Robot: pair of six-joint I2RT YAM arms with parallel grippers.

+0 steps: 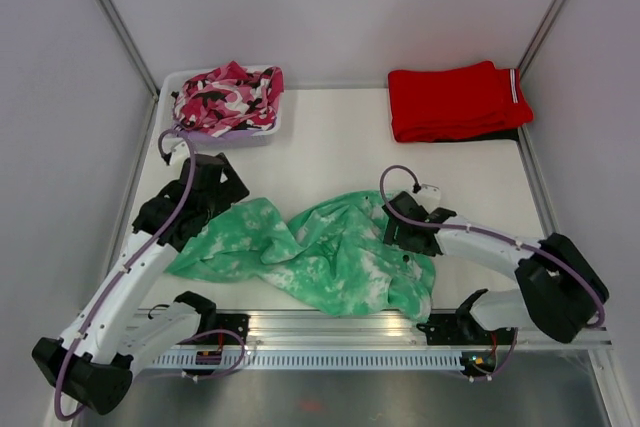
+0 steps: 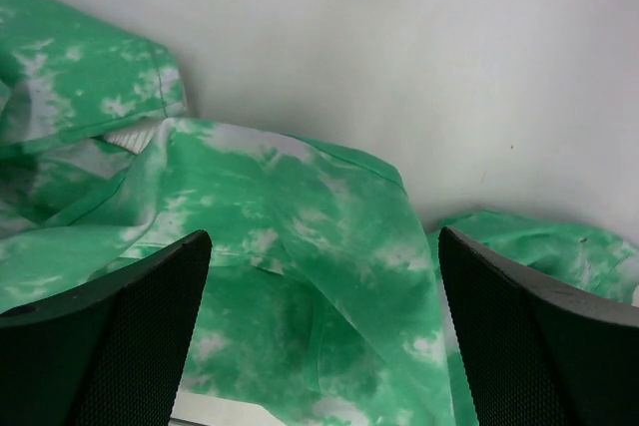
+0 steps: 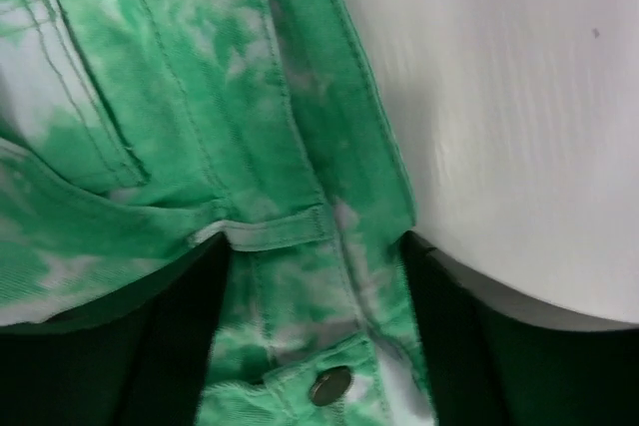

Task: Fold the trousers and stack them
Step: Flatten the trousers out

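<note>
Mint tie-dye trousers [image 1: 320, 252] lie crumpled near-middle on the worktop [image 1: 340, 147], between the arms; left claw [image 2: 321, 246] gapes wide over the left bunch, holding nothing; right claw [image 3: 318, 246] is open astride the waistband [image 3: 329, 97] at the belt loop [image 3: 270, 233], nothing pinched. Suggest: pinch one layer at each end; pull flat before folding.
</note>
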